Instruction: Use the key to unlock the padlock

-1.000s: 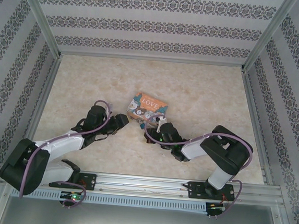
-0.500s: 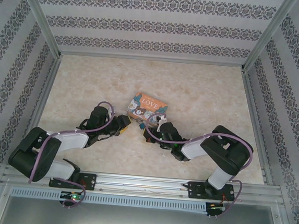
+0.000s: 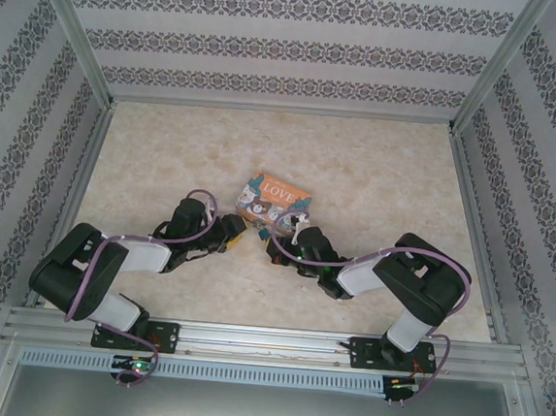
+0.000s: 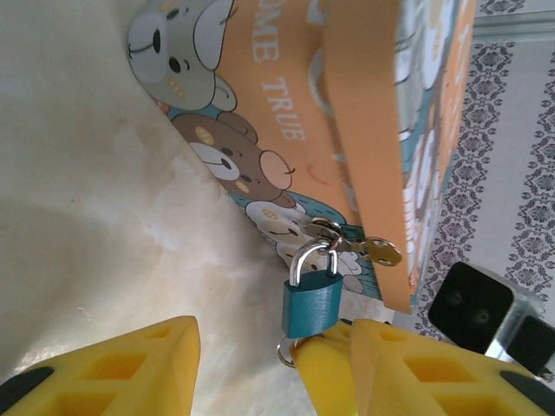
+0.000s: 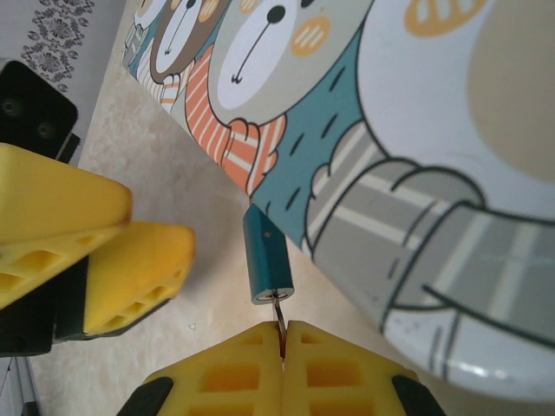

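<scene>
Padlock: the padlock (image 4: 310, 303) hangs by its shackle from the clasp of the tin (image 4: 286, 104), body low by the table (image 4: 87, 217).
Right tool: the right tool (image 5: 284, 340) is clenched on the key (image 5: 279, 310), whose blade sits in the padlock's base.
Left tool: the left tool (image 4: 260, 342) is released, jaws apart, with the padlock just ahead between them and ungripped.
Tin: lid shut and locked by the padlock; contents hidden.
Risk, rotation: the padlock body is unheld, so turning the key would likely swing the whole lock.
Risk, collision: the left tool closing in could strike the right tool, just beside it.
Risk, slip: the thin pinch on the key may slip under torque.
</scene>
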Robot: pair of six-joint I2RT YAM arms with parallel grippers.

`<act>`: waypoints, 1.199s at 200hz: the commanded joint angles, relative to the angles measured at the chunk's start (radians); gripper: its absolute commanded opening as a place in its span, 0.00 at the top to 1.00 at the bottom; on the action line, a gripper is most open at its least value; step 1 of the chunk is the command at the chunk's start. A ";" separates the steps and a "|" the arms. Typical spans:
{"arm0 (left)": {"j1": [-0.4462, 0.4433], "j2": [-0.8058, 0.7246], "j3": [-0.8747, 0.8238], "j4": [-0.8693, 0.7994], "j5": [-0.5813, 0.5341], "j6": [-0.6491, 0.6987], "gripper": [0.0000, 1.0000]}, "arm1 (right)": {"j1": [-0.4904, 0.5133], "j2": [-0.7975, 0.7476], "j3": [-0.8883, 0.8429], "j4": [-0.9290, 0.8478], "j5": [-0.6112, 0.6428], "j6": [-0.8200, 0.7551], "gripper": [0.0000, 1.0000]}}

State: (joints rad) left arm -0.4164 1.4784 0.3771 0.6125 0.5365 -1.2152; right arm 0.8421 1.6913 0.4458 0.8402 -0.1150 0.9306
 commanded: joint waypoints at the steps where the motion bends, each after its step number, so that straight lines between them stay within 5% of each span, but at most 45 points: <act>1: -0.025 0.040 0.027 0.094 0.018 -0.018 0.52 | -0.002 -0.024 0.026 0.026 -0.022 0.005 1.00; 240: -0.088 0.227 0.096 0.263 0.053 -0.076 0.60 | -0.011 -0.039 0.036 0.023 -0.050 0.043 1.00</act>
State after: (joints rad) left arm -0.4850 1.6909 0.4519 0.8051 0.5762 -1.2732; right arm 0.8398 1.6836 0.4500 0.8371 -0.1410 0.9554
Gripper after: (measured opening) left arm 0.408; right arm 0.048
